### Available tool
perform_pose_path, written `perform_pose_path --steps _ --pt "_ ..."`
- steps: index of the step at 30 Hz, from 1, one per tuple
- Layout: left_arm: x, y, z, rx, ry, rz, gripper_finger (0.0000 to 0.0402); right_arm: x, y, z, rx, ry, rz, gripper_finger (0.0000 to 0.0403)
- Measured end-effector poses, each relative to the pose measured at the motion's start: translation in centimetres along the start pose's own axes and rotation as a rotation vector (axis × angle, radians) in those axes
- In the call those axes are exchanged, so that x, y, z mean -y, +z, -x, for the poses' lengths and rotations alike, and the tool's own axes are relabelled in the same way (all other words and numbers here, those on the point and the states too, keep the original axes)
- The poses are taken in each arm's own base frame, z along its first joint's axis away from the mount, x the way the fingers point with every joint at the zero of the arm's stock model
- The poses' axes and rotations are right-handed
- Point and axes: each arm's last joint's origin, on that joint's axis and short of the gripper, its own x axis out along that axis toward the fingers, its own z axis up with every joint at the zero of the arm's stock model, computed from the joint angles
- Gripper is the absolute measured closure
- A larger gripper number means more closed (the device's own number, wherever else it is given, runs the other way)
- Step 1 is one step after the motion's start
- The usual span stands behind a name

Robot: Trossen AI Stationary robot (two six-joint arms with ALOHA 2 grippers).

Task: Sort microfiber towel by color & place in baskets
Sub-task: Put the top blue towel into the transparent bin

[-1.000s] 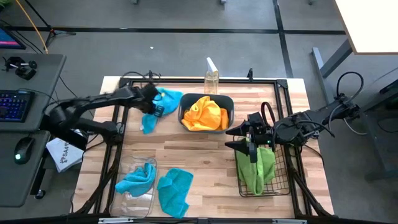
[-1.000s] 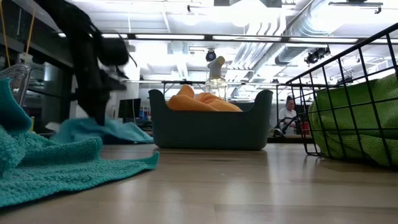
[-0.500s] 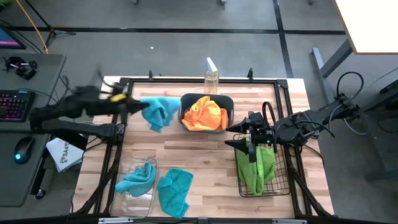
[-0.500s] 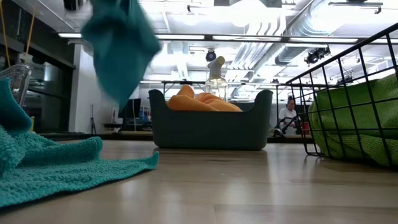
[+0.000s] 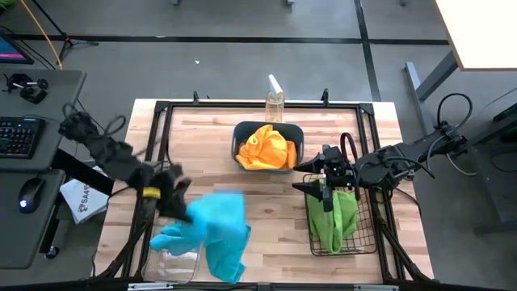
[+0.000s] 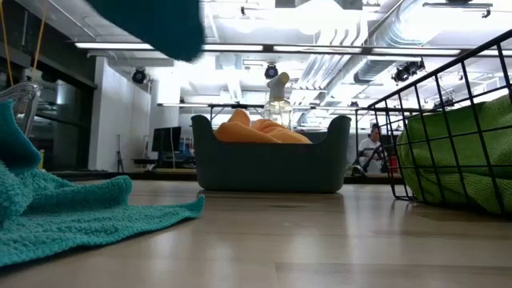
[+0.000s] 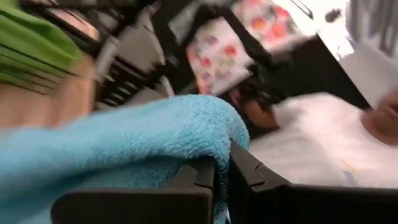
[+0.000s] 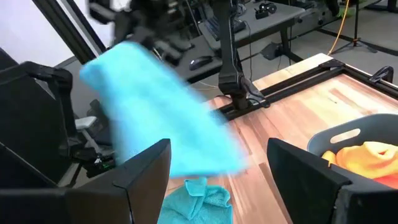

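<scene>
My left gripper [image 5: 171,196] hangs over the table's near left part, shut on a cyan towel [image 5: 220,208] that it carries in the air. That towel shows at the top of the low view [image 6: 152,22] and blurred in the right wrist view [image 8: 158,118]. Below it, the clear bin [image 5: 161,260] holds another cyan towel [image 5: 171,236], and a third cyan towel [image 5: 228,257] lies flat on the table beside the bin. The teal tub [image 5: 242,130] holds orange towels [image 5: 266,148]. My right gripper [image 5: 323,190] waits, open, over the black wire basket [image 5: 363,217] with green towels [image 5: 335,217]. My left gripper pinches the cyan towel between its two shut fingers [image 7: 202,177], with a rounded fold of the cloth [image 7: 186,134] bulging just ahead of the fingertips. How many layers it has, I cannot tell. The towel is lifted clear of the table and trails slack toward the table's right.
A clear spray bottle [image 5: 275,101] stands at the far edge behind the tub. A black frame rail [image 5: 161,121] runs around the tabletop. Bare wood lies between the tub and the near edge [image 5: 275,226]. A desk with a keyboard and mouse stands left of the table.
My left gripper has swung from the far left of the table beside the tub, up and then toward the near edge, to a place over the clear bin. It stayed shut on the cyan towel, which has left the table and now swings in the air.
</scene>
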Motion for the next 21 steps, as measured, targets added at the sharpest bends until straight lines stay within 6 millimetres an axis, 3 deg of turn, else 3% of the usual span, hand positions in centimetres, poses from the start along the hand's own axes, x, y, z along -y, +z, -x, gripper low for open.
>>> perform_pose_path --steps 5,9,21 --pt "4.0 -0.3 -0.3 -0.038 -0.097 0.007 0.0401 0.0 0.0 0.0 -0.003 -0.002 0.001 0.0139" --pt "5.5 -0.4 0.9 -0.057 -0.073 0.004 0.0401 0.0 0.0 0.0 -0.003 -0.002 -0.002 0.0139" --pt "4.9 -1.9 2.6 -0.283 -0.017 0.043 0.0401 0.0 0.0 0.0 -0.004 -0.001 -0.035 0.0139"
